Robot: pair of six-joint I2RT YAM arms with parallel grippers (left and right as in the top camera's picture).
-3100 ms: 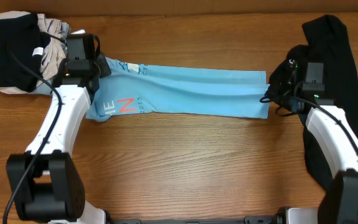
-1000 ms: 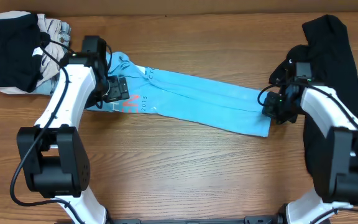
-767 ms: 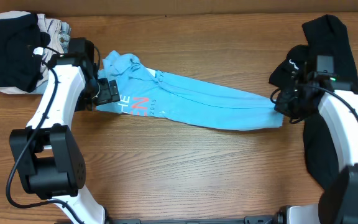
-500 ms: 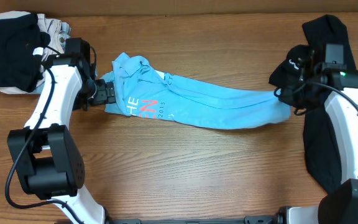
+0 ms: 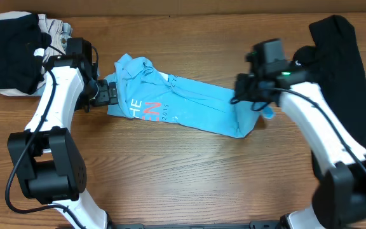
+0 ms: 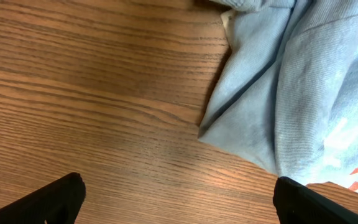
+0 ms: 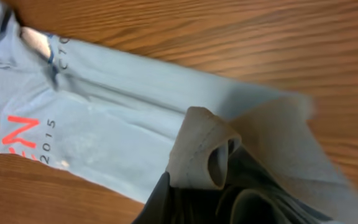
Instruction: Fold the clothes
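Note:
The light blue T-shirt (image 5: 183, 105) lies across the table, its white and red lettering (image 5: 146, 108) near the left end. My right gripper (image 5: 250, 100) is shut on the shirt's right end and holds it lifted and doubled back over the rest. In the right wrist view the bunched hem (image 7: 207, 152) sits in that gripper (image 7: 229, 202) above the flat shirt (image 7: 104, 118). My left gripper (image 5: 103, 94) stands open just off the shirt's left edge (image 6: 272, 106). It (image 6: 179, 202) hovers over bare wood with nothing between its fingers. A black shirt (image 5: 342, 63) lies at the right.
A pile with a black garment (image 5: 8, 51) and a pale garment (image 5: 56, 32) sits at the back left corner. The wooden table (image 5: 189, 178) stretches in front of the shirt. A cardboard wall runs along the far edge.
My right gripper has swung left with the shirt's right end, doubling it back over the middle. The left gripper slid off the shirt's left end earlier and has stayed still for the last half second.

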